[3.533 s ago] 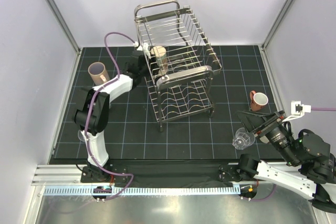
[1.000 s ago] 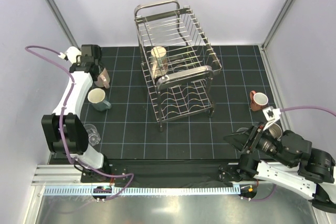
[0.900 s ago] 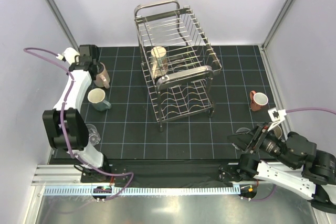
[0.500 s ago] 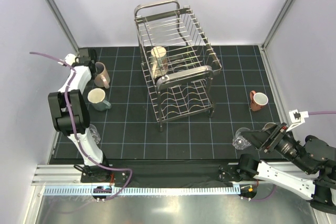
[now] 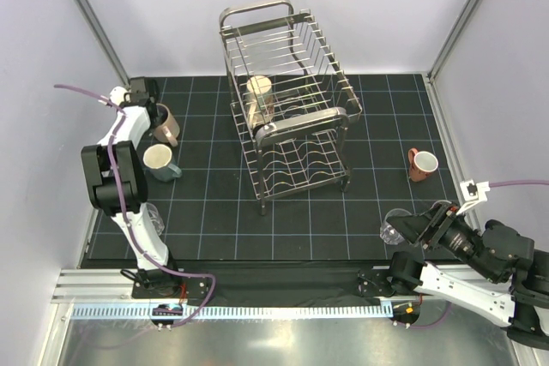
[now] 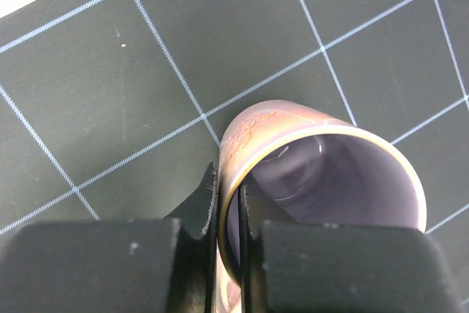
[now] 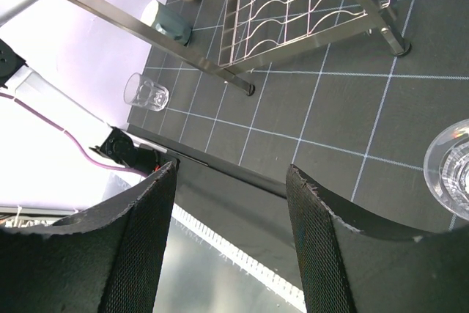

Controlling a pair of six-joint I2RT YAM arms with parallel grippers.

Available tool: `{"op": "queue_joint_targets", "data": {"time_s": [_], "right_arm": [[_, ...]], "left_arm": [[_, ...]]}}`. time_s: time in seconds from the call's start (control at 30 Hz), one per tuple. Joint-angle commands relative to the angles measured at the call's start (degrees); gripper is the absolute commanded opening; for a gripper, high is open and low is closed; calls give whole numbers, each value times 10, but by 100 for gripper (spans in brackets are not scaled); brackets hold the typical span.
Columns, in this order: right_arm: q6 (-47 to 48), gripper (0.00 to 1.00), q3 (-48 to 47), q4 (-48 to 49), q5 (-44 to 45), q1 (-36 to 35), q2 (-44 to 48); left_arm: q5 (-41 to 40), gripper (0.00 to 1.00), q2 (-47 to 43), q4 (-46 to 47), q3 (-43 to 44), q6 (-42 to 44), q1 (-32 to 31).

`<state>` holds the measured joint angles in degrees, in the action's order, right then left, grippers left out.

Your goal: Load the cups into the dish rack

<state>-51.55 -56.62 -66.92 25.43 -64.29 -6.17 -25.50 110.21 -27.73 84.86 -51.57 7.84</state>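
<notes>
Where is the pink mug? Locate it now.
Top view: the pink mug is at the far left, just beyond the teal mug and left of the rack. The left fingers pinch its rim.

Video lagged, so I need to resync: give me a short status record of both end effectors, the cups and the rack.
left end effector: shut on the wall of the pink mug, one finger inside, one outside
right end effector: open, empty, clear glass near it
dish rack: cream mug in the upper tier
outside the rack: teal-grey mug, red-brown mug, second glass
</notes>
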Motion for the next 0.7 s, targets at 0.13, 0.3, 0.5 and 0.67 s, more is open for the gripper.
{"op": "queue_joint_targets", "data": {"time_s": [0.13,0.3,0.5,0.67], "right_arm": [[-4,63,4,18,9,-1,-10],[2,63,5,26,8,-1,-20],[10,63,2,45,-12,-1,-24],[29,63,-8,55,-22,-2,-34]], "left_arm": [[34,0,-35,14,8,0,9],[96,0,-114,18,-11,-27,8],[173,0,-262,18,-29,-68,7],[238,0,-403,17,-66,-106,7]]}}
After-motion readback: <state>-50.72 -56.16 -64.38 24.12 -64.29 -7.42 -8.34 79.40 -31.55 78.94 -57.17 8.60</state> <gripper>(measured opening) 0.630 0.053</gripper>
